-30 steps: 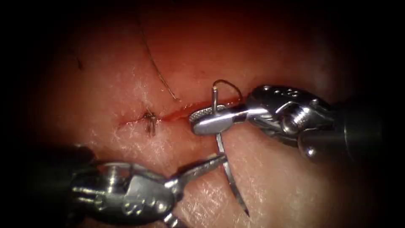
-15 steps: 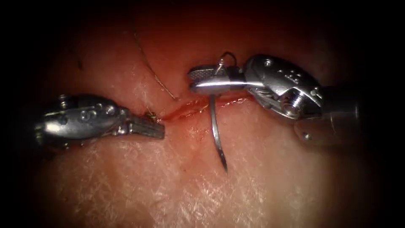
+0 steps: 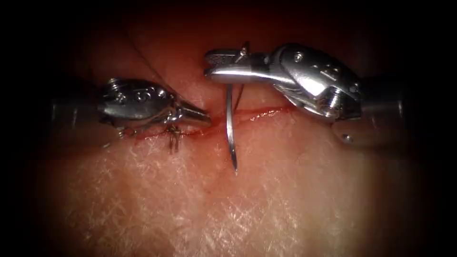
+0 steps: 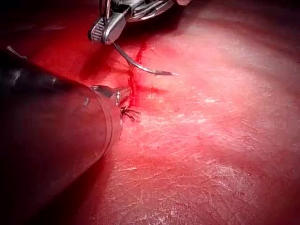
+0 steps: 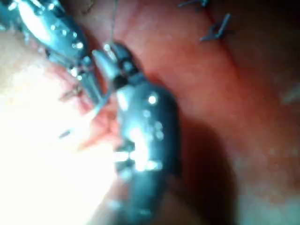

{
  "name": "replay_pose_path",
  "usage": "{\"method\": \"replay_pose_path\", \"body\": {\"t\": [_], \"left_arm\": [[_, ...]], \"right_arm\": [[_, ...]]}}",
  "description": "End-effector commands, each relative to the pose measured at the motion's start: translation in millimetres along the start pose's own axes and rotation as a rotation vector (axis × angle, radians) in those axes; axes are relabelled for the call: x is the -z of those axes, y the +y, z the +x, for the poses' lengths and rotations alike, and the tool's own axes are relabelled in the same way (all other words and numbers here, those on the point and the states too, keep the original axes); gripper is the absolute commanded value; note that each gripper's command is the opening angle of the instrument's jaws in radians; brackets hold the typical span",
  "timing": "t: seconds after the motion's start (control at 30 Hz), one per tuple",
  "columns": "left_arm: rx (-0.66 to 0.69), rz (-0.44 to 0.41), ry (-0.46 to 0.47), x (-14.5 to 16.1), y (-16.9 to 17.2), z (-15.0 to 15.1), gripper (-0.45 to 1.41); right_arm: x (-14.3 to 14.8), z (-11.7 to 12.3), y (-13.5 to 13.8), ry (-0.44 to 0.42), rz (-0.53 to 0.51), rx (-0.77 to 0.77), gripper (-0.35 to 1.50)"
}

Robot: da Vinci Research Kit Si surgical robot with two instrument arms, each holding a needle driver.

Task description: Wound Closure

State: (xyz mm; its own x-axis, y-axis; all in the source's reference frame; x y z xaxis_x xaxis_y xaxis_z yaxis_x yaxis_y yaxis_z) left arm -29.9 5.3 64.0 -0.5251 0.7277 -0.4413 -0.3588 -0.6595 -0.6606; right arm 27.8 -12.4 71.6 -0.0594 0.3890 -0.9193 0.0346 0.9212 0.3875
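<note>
The right tool (image 3: 214, 64) reaches in from the right above the cut (image 3: 257, 114), its two fingers (image 3: 233, 74) closed together on the curved needle (image 3: 231, 128). They grip the needle close to its thread end, so that nearly the whole curve hangs free below them. From the fingers the needle runs down across the cut, and its sharp tip lies over the pale tissue (image 3: 285, 200) just below the cut line; whether the tip touches the surface cannot be told. The needle's body is out of the tissue. A short run of dark thread (image 3: 239, 95) drops beside the needle, just to its right, under the same fingers.

The left tool (image 3: 197, 116) comes in from the left and lies along the cut, its tapered fingers (image 3: 190, 114) pressed together into a point with nothing seen between them. That point sits just left of the needle, apart from it, and to the right of a tied stitch (image 3: 172, 138) whose dark cut ends stick down from the cut. Red fluid (image 3: 247, 115) lines the cut between the two tools.

In the left wrist view the needle (image 4: 140, 65) arcs out from the right tool (image 4: 101, 33) over the red line of the cut, with the stitch ends (image 4: 127, 113) just beside the left tool's shaft.
</note>
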Motion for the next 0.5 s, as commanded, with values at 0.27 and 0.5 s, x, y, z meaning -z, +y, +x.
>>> {"method": "replay_pose_path", "body": {"t": [0.27,0.5], "left_arm": [[-0.019,-0.010,-0.009,0.7,0.8,0.6,-0.45],[-0.039,-0.036,-0.016,-0.1,2.9,0.8,-0.45]], "right_arm": [[-0.3,-1.2,0.1,-0.010,-0.007,0.029,-0.35],[-0.1,-1.4,0.2,-0.018,-0.009,0.037,-0.35]]}}
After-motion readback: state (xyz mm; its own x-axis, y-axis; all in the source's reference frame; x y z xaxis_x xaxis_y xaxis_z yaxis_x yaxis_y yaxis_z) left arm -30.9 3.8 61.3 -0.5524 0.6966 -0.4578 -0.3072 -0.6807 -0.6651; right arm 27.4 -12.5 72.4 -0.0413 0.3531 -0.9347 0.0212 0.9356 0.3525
